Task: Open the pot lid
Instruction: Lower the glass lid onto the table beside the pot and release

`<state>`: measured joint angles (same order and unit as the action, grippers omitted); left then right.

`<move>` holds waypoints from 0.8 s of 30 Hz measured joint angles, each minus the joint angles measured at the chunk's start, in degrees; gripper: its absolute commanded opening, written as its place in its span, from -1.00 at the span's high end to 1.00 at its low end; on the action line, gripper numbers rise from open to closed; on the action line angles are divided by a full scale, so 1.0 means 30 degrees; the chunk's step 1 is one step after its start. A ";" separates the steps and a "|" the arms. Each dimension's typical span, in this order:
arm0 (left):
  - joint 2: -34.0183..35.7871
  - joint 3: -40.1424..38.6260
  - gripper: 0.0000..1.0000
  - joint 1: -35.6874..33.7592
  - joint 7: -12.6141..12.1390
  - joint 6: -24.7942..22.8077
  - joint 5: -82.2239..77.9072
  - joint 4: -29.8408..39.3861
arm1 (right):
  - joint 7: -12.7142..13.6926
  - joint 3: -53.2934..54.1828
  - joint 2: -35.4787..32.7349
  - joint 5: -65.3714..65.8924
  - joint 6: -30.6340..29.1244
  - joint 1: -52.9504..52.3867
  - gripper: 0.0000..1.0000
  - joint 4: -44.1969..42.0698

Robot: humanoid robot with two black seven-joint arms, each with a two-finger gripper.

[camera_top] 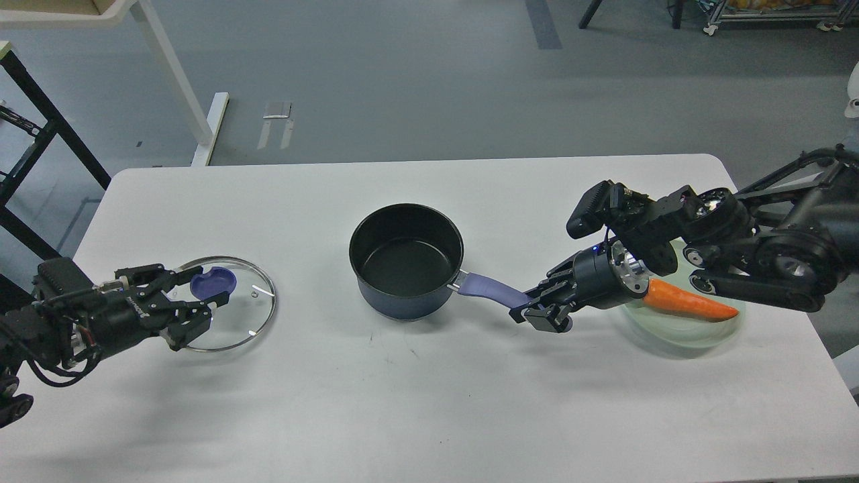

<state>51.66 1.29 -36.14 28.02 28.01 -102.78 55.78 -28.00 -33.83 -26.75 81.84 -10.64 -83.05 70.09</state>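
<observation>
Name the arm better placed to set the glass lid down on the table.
Left. The left hand is at the lid, by its knob low over the table. The right hand is holding the pot handle.

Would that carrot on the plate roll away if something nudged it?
Probably a little. The carrot looks round and tapered, so it would likely curve rather than roll straight. It looks stiff. The shallow plate may catch it at the rim.
</observation>
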 measured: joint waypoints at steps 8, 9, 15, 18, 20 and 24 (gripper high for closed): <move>-0.0541 0.0071 -0.67 0.0068 -0.0001 0.0012 0.0133 -0.0564 | 0.0001 -0.0016 0.0001 -0.0009 0.0000 -0.0001 0.32 0.0017; -0.0554 0.0072 -0.71 0.0068 -0.0004 0.0009 0.0139 -0.0576 | 0.0000 -0.0023 0.0002 -0.0008 0.0000 -0.0001 0.32 0.0017; -0.0556 0.0056 -0.89 -0.0041 -0.0004 -0.0003 0.0914 -0.0434 | 0.0001 -0.0022 0.0011 -0.0008 0.0000 -0.0004 0.31 0.0017; -0.0327 0.0039 -0.90 -0.0115 -0.0007 -0.0004 0.1671 -0.0108 | 0.0001 -0.0011 0.0012 -0.0008 0.0001 -0.0004 0.31 0.0016; -0.0143 -0.0049 -0.90 -0.0242 -0.0002 -0.0035 0.2309 0.0269 | 0.0001 -0.0011 0.0012 -0.0008 0.0000 -0.0004 0.26 0.0016; 0.0515 -0.0292 -0.92 -0.1375 -0.0009 -0.1654 0.5960 0.1411 | 0.0002 -0.0012 0.0012 -0.0008 0.0001 -0.0004 0.17 0.0016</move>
<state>53.20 0.42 -40.27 27.99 23.05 -84.90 60.02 -28.00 -33.86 -26.71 81.82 -10.64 -83.06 70.14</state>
